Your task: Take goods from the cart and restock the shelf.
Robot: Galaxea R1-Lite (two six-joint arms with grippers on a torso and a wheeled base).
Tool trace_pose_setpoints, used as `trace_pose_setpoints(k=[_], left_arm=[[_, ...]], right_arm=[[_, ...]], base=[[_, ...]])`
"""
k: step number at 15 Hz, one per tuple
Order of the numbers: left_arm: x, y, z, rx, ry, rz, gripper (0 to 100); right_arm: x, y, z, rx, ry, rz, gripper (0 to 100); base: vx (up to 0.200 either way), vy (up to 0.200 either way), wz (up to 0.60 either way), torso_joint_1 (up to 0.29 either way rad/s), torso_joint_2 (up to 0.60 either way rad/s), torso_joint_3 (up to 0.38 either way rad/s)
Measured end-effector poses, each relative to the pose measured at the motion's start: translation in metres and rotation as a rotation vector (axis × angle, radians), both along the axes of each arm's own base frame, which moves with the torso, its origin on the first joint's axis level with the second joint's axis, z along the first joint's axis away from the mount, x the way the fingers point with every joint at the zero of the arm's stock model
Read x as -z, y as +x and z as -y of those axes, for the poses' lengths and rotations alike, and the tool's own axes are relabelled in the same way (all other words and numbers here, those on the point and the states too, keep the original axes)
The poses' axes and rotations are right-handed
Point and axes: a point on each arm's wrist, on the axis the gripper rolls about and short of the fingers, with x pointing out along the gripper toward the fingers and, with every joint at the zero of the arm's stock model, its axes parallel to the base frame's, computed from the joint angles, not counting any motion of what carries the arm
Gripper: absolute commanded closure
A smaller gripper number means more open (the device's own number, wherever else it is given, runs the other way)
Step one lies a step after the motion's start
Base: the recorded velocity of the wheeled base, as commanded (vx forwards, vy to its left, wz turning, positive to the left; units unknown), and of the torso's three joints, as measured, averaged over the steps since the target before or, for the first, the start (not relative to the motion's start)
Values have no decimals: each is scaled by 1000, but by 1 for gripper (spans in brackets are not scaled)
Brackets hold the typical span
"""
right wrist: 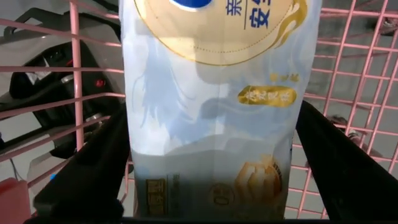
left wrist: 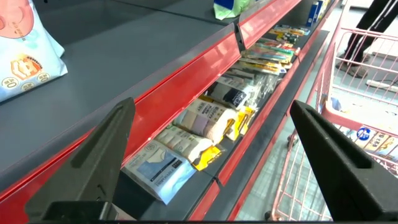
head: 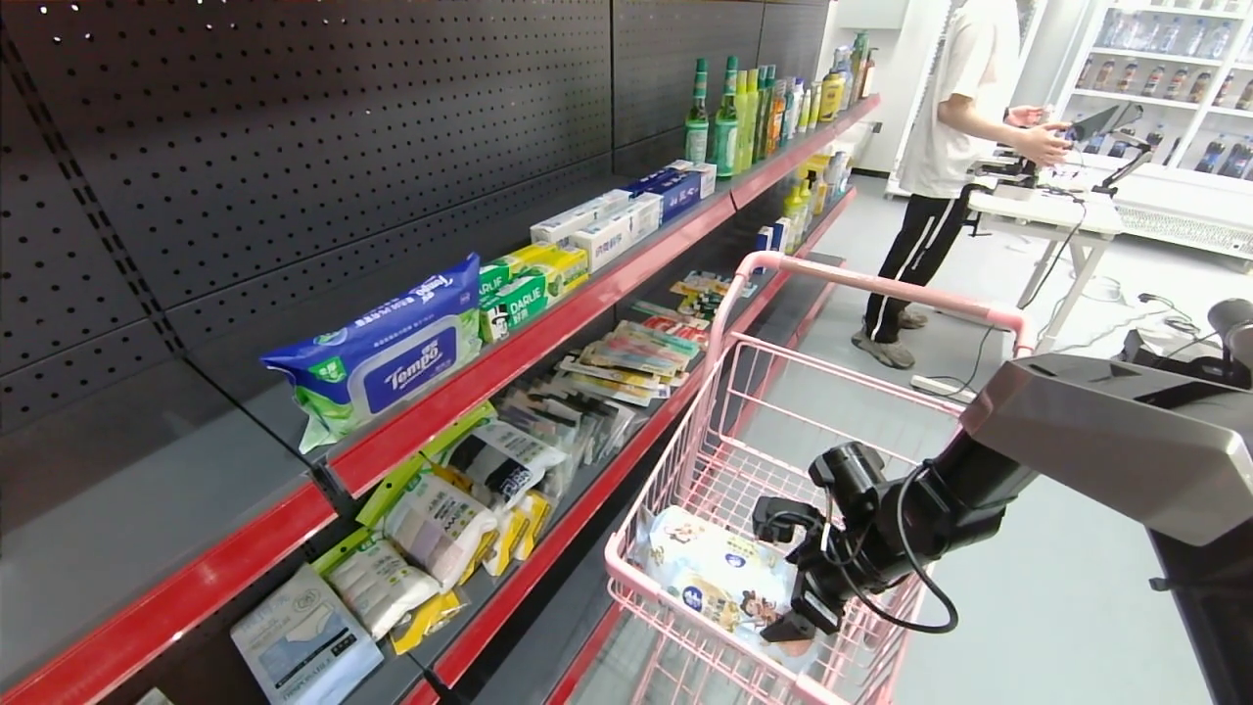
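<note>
- Head view: the pink cart [head: 654,470] stands at about 5 o'clock of the frame, just beside the red-edged shelf [head: 548,333], which runs from 7 o'clock up toward 1 o'clock.
- A pale pack [head: 710,573] lies in the cart's near corner, against the wire wall.
- The right arm comes in from 3 o'clock and angles down into the cart. The right claw [head: 798,612] is at the 4 o'clock end of the pale pack, touching it.
- A blue wipes pack [head: 392,352] lies on the upper shelf board at about 9 o'clock. Boxes and green bottles [head: 724,117] follow along the board toward 1 o'clock.
- Flat packets [head: 440,524] crowd the lower board at 7 o'clock.
- Left wrist view: the left claw [left wrist: 208,109] is spread wide with nothing between its fingers [left wrist: 106,162]. It hangs over the shelf's red edge [left wrist: 186,68].
- A white pack with a cartoon print [left wrist: 25,56] lies on the grey upper board, and the flat packets [left wrist: 199,124] lie on the board beneath.
- The cart rim [left wrist: 348,118] is just beside the lower board, with the pale pack [left wrist: 373,140] inside it.
- Right wrist view: the right claw [right wrist: 211,118] is spread as wide as the left one and straddles the pale pack [right wrist: 211,168], with one finger [right wrist: 93,168] along each long side. The pack's sides are straight and not squeezed.
- The cart's pink wire [right wrist: 74,74] lies beneath and around the pack.
</note>
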Motion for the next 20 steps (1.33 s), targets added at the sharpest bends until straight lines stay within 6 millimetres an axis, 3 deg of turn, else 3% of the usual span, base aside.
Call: trace_pose_setpoints(k=[6,9,12,15,18,20], left_arm=[[0,0,0,0,0,0,0],[0,0,0,0,1,0,0],[0,0,0,1,1,0,0],[0,0,0,1,1,0,0],[0,0,0,1,0,-1,0],[0,0,0,1,0,-1,0]], right_arm=[[2,0,1,46,12,-11,100],[-20,3,12,145,39,5,100],[-70,3,24,324,55,82,100],[-128,-10,39,454,87,206,100],[-181,-53,51,534,130,320,100],[-209,-94,59,579,142,410,100]], base=[[0,0,0,0,0,0],[0,0,0,0,0,0],[0,0,0,0,0,0],[0,0,0,0,0,0],[0,0,0,0,0,0],[0,0,0,0,0,0]])
